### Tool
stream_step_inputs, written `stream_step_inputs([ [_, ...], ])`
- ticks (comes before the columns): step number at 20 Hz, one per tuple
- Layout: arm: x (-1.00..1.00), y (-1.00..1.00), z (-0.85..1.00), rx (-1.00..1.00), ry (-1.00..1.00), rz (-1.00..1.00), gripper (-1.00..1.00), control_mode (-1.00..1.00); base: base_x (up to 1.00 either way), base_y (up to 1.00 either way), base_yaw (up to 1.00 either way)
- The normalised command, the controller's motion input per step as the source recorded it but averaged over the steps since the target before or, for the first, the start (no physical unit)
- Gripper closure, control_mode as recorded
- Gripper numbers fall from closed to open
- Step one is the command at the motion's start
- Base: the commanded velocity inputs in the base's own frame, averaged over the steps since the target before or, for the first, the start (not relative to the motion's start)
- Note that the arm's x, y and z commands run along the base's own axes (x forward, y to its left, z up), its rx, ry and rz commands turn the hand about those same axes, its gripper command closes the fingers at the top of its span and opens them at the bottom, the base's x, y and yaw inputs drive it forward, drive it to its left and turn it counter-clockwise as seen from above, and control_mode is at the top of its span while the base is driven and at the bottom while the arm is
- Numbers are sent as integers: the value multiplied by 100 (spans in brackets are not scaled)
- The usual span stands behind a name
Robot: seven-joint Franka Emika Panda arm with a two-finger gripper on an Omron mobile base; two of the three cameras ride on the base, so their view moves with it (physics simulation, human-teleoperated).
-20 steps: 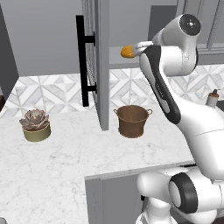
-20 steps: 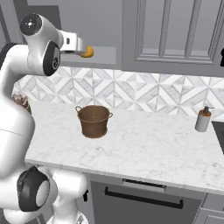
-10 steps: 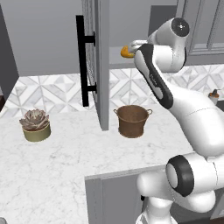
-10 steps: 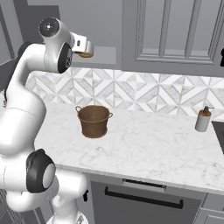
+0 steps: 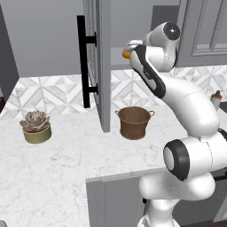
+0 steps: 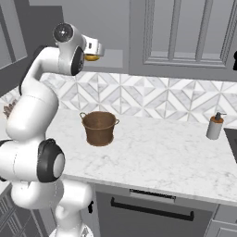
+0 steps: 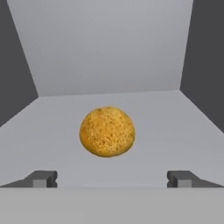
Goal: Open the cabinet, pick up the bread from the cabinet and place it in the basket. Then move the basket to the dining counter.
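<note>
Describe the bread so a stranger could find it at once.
Start at the grey wall cabinet, its barred glass door swung open above the marble worktop. On its bare shelf sits the bread, ahead of the open pincer. It is a small, round, golden-orange bun, unlike the larger brown basket below.

Base views flank basket (image 5: 134,122); hand view faces bread (image 7: 107,131).

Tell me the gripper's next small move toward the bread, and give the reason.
Probably ease the gripper straight forward into the cabinet until its fingertips flank the bread, then close. The jaws stand wide open, the bun sits centred between them on the shelf but beyond the tips, not yet touched.
</note>
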Motion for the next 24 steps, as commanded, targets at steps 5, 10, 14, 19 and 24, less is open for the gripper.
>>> stream_step_inputs([
  [5, 65, 0, 0, 0, 0, 0, -100, -100, 0, 0, 0],
  [10, 66, 0, 0, 0, 0, 0, -100, -100, 0, 0, 0],
  [14, 69, 2, -3, 0, 0, 0, -100, -100, 0, 0, 0],
  [19, 17, 6, -12, 0, 0, 0, -100, -100, 0, 0, 0],
  [24, 4, 2, -18, 0, 0, 0, -100, -100, 0, 0, 0],
])
